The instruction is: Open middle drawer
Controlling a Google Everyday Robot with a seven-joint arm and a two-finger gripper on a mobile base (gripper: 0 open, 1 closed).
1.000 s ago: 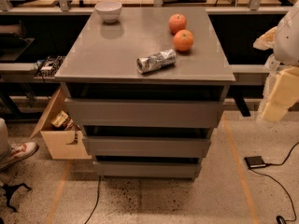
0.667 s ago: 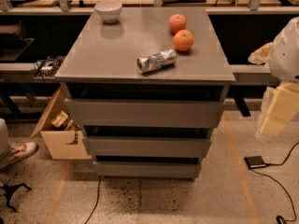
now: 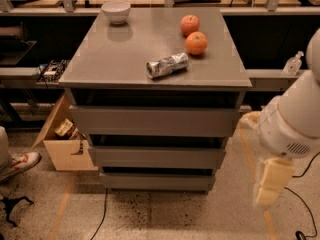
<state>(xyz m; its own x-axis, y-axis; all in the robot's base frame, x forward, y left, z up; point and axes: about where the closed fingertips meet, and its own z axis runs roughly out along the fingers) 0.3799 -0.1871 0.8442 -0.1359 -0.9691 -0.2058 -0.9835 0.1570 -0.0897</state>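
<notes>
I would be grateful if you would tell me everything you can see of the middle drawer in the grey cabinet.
The middle drawer is a wide grey drawer with a plain, flat, handleless front, matte like painted metal or laminate. It sits level between the taller-fronted drawer above and the shorter-fronted drawer below, with a dark gap along its top edge. It looks closed, so its interior is hidden. Nothing touches it; the gripper hangs to the right of the cabinet, clear of the front.

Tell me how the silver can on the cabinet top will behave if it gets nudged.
The silver can lies on its side, so it would likely roll. Its crumpled look suggests it is light and dents easily. The gripper hangs low at the right, apart from the middle drawer.
</notes>
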